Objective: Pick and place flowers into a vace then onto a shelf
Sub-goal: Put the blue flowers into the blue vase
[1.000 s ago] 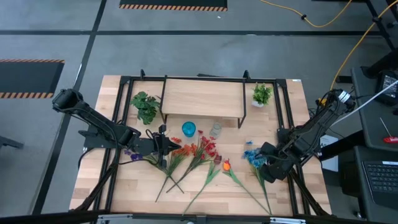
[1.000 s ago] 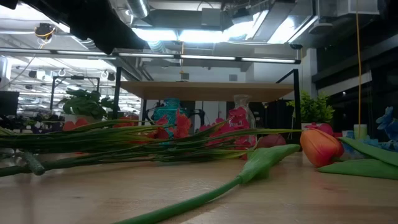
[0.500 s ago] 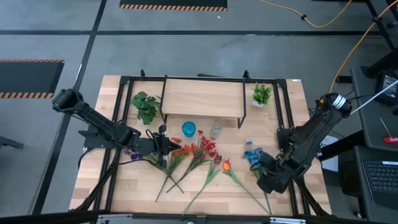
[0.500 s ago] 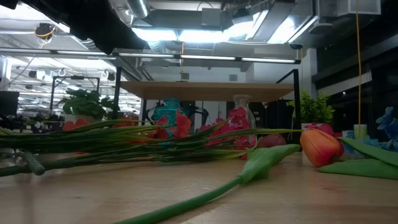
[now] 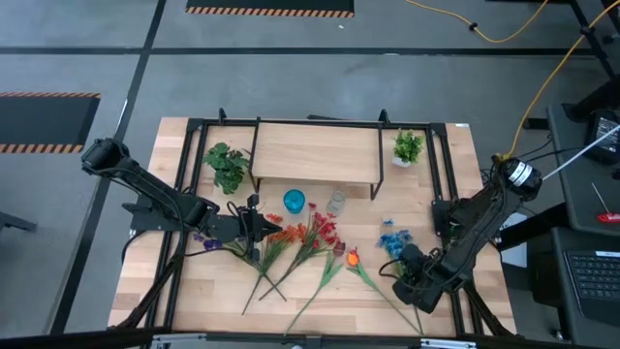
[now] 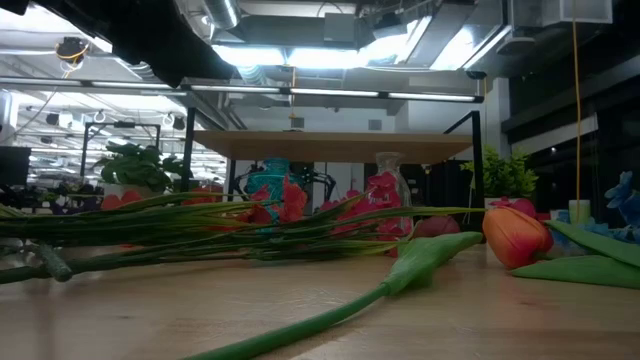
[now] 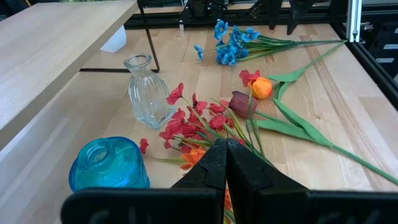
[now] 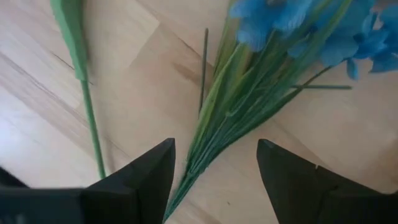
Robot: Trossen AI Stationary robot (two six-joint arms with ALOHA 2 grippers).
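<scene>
The flowers lie flat on the tabletop: purple, orange and red, an orange tulip and a blue bunch. My right gripper points down over the blue bunch's stems. It is open, with one finger on each side of the stems and apart from them. My left gripper is shut and hovers above the orange flowers with nothing in it. A blue vase and a clear glass vase stand before the shelf.
Two small potted plants stand at the shelf's ends. A black metal frame runs around the table. The tulip's long stem and leaf cross the bare wood just left of my right gripper.
My right gripper has come down and moved toward the table's near edge, from beside the blue blooms to over their stems, rolling its wrist as it went. It has stayed open. The flowers lie as before.
</scene>
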